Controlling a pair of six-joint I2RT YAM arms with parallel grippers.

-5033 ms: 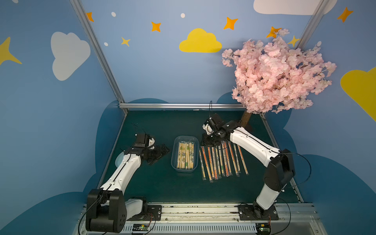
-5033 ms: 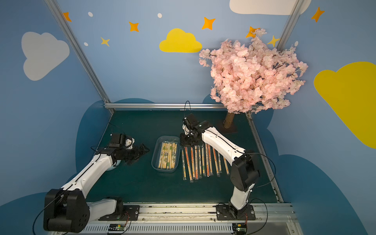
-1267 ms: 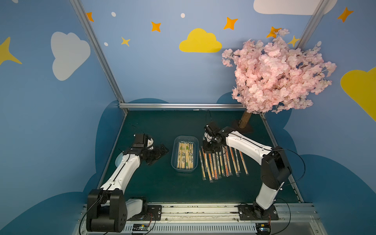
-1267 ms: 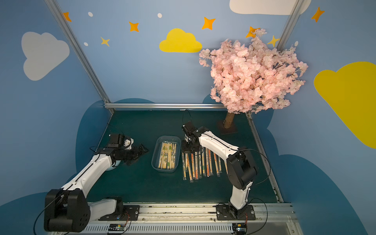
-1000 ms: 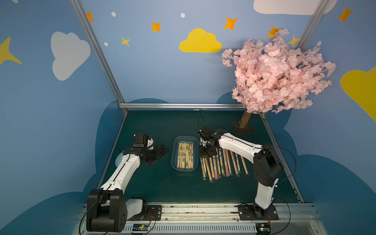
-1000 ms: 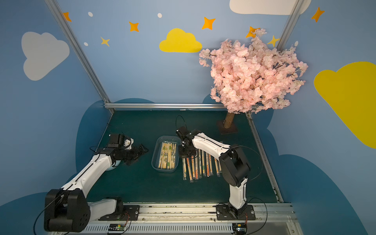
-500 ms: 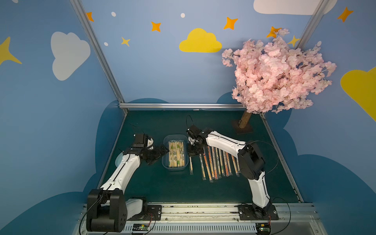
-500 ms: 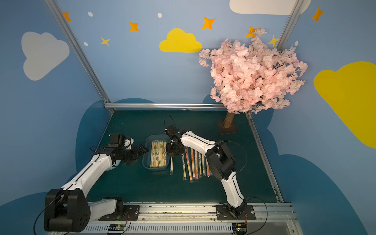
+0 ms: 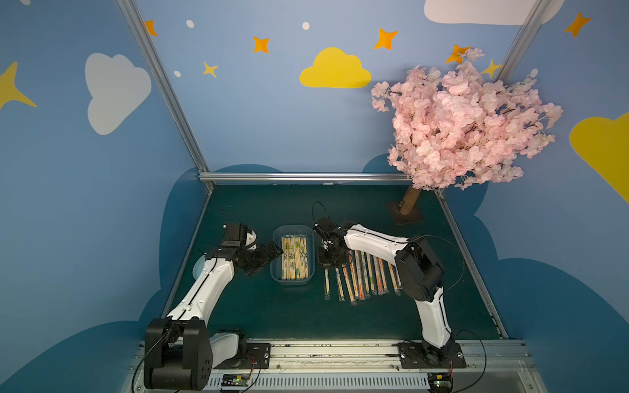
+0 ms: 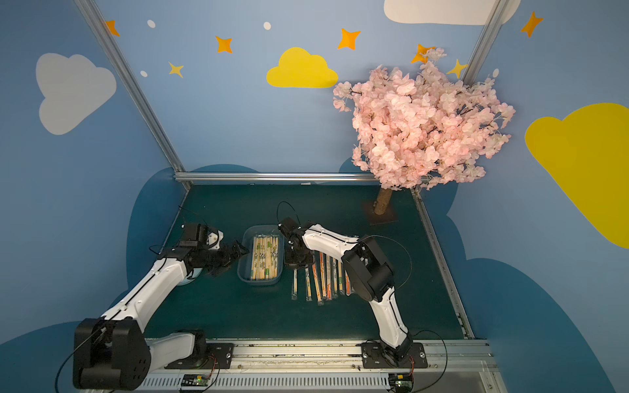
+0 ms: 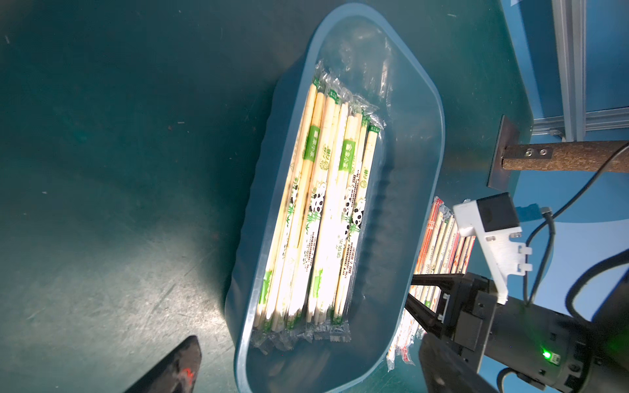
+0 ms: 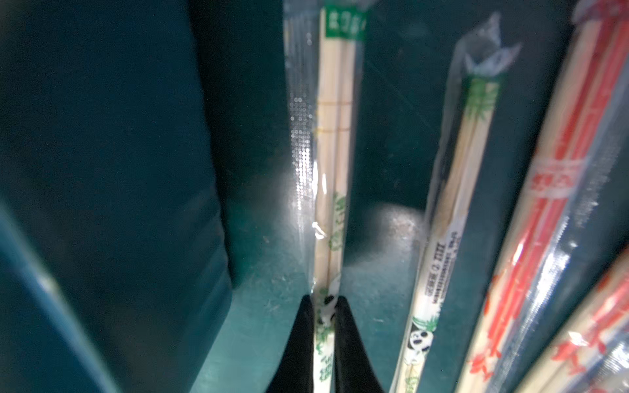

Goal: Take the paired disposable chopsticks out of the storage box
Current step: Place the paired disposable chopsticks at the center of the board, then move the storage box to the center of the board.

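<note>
The storage box [image 9: 276,268] [image 10: 243,268], a bluish clear tub, sits mid-mat with several paired disposable chopsticks [image 9: 295,255] [image 11: 320,211] lying in it. My left gripper [image 9: 274,251] [image 11: 309,371] is open at the box's left side. In the left wrist view the box lies below and beyond its spread fingers [image 11: 177,367], not gripped. My right gripper [image 9: 328,263] [image 12: 323,306] hangs just right of the box, shut on a green panda-print pair [image 9: 327,284] [image 12: 332,170]. That pair lies along the mat beside the box wall.
Several more sleeved pairs [image 9: 367,272] [image 10: 328,275] lie in a row on the mat right of the held one. An artificial blossom tree's trunk [image 9: 410,200] stands at the back right. A pale disc [image 9: 199,268] lies under my left arm. Metal rails edge the mat.
My right gripper swung left from over the row to the box's right side. The box slid left toward my left gripper. The left arm stayed put.
</note>
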